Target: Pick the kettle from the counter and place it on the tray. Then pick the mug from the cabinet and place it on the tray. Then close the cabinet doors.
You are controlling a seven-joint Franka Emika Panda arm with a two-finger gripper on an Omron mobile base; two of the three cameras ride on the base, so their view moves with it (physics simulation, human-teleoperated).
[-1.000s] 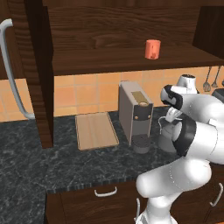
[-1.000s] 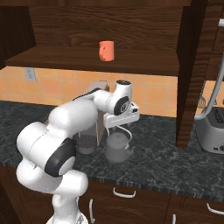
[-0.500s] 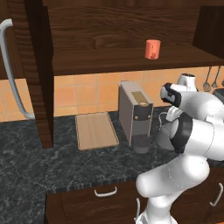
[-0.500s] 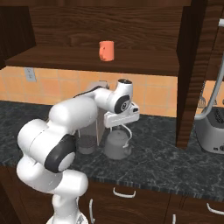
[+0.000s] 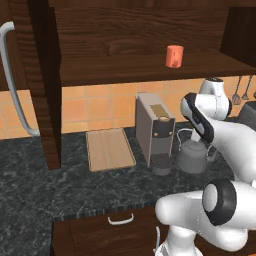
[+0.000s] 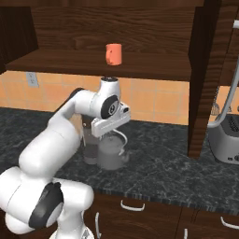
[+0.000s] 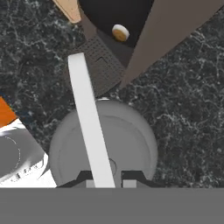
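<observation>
Pincer [image 7: 108,181] hangs straight over the kettle [image 7: 103,144], its two dark fingertips [image 7: 85,178] standing one on each side of the pale arched handle [image 7: 89,122]. That handle runs from between the tips up toward 12 o'clock in the hand view. Whether the tips press on the handle or merely flank it, I cannot tell: they sit close beside it, but contact is not clear.

Seen from the hand, the kettle's round grey body fills the lower middle, directly beneath the pincer. Beyond it, toward 12 o'clock, lies the drip grille of the coffee machine [image 7: 103,65], and a corner of the tray [image 7: 70,9] shows at about 11 o'clock.

From the left base view the kettle [image 5: 191,155] is beneath the pincer, with the dark marbled surface [image 5: 45,192] below it, just beside the coffee machine [image 5: 155,127], at its 3 o'clock. The tray [image 5: 109,148] lies flat on the surface at the machine's 9 o'clock, apart from the kettle with the machine between them. The arm's wrist bends down over the kettle and hides the pincer there.

In the right base view the pincer [image 6: 111,132] sits low over the kettle [image 6: 110,153]. The mug [image 6: 113,54] stands upright on the shelf of the cabinet [image 6: 140,28], at roughly 12 o'clock from the kettle. One of the cabinet doors [image 5: 37,80] stands open at the left.
</observation>
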